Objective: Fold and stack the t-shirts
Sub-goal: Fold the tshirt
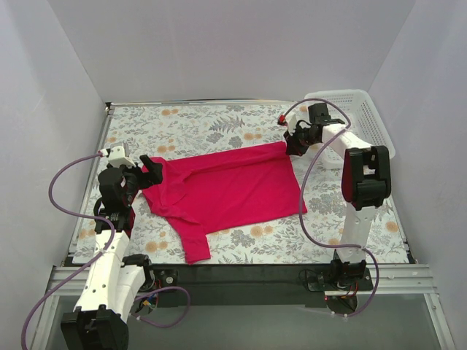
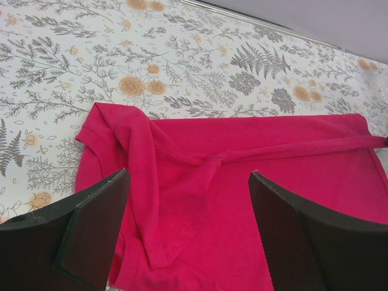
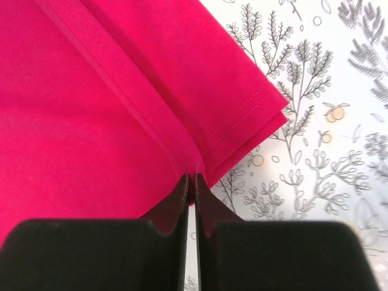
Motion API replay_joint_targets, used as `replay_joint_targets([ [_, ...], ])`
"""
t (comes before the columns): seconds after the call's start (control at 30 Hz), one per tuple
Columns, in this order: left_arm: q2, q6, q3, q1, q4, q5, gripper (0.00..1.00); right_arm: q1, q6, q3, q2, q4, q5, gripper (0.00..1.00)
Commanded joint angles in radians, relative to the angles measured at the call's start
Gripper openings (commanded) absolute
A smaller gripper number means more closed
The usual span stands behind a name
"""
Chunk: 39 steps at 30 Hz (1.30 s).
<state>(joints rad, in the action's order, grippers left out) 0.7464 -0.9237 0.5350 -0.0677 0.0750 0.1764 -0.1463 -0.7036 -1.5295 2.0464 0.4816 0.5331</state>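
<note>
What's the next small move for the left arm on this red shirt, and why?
Probably lower the left gripper and close it on the t-shirt near its collar end: its jaws hang open above the cloth, while the right gripper pinches the hem.

Plain white panel walls (image 1: 219, 51) enclose a rectangular table (image 1: 219, 124) covered in grey-and-orange floral cloth, under soft, even light.

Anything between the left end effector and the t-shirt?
Nothing visible. The left end effector is open over the t-shirt near its collar end, with nothing in its gap. The right end effector is shut on the hem.
</note>
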Motion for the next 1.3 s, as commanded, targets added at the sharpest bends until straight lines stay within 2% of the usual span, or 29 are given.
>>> replay_joint_targets([
  [0.0, -0.004, -0.001, -0.009, 0.005, -0.011, 0.012, 0.73, -0.007, -0.163, 0.023, -0.071, 0.032, -0.018, 0.08],
  [0.17, 0.004, -0.001, -0.009, 0.006, -0.012, 0.02, 0.73, -0.025, -0.336, 0.06, -0.078, 0.064, -0.071, 0.09],
  [0.27, 0.008, 0.0, -0.009, 0.006, -0.012, 0.025, 0.73, -0.039, -0.395, 0.097, -0.089, 0.061, -0.11, 0.13],
  [0.53, 0.014, -0.001, -0.012, 0.006, -0.012, 0.031, 0.73, -0.042, -0.378, 0.131, -0.138, 0.038, -0.14, 0.45],
  [0.6, 0.016, -0.001, -0.01, 0.006, -0.014, 0.031, 0.73, -0.041, -0.355, 0.137, -0.158, 0.026, -0.114, 0.48],
  [0.73, 0.016, -0.013, -0.015, 0.006, -0.021, 0.029, 0.73, -0.038, -0.283, 0.1, -0.183, 0.022, -0.049, 0.48],
  [0.83, 0.037, -0.049, -0.013, 0.006, -0.032, 0.025, 0.73, -0.032, -0.133, 0.013, -0.123, 0.011, -0.001, 0.46],
  [0.87, 0.05, -0.062, -0.009, 0.008, -0.034, 0.023, 0.73, -0.033, -0.018, -0.007, -0.103, 0.003, 0.01, 0.45],
  [0.97, 0.112, -0.128, 0.017, 0.002, -0.027, -0.017, 0.73, -0.053, 0.235, -0.114, -0.003, -0.055, -0.104, 0.45],
  [1.03, 0.172, -0.173, 0.039, -0.006, -0.02, -0.064, 0.74, -0.067, 0.318, -0.17, 0.049, -0.057, -0.2, 0.45],
  [1.13, 0.263, -0.248, 0.065, -0.017, -0.02, -0.144, 0.76, -0.076, 0.388, -0.208, 0.112, -0.083, -0.28, 0.45],
  [1.27, 0.389, -0.303, 0.098, -0.038, -0.049, -0.163, 0.79, -0.073, 0.409, -0.208, 0.13, -0.101, -0.335, 0.45],
])
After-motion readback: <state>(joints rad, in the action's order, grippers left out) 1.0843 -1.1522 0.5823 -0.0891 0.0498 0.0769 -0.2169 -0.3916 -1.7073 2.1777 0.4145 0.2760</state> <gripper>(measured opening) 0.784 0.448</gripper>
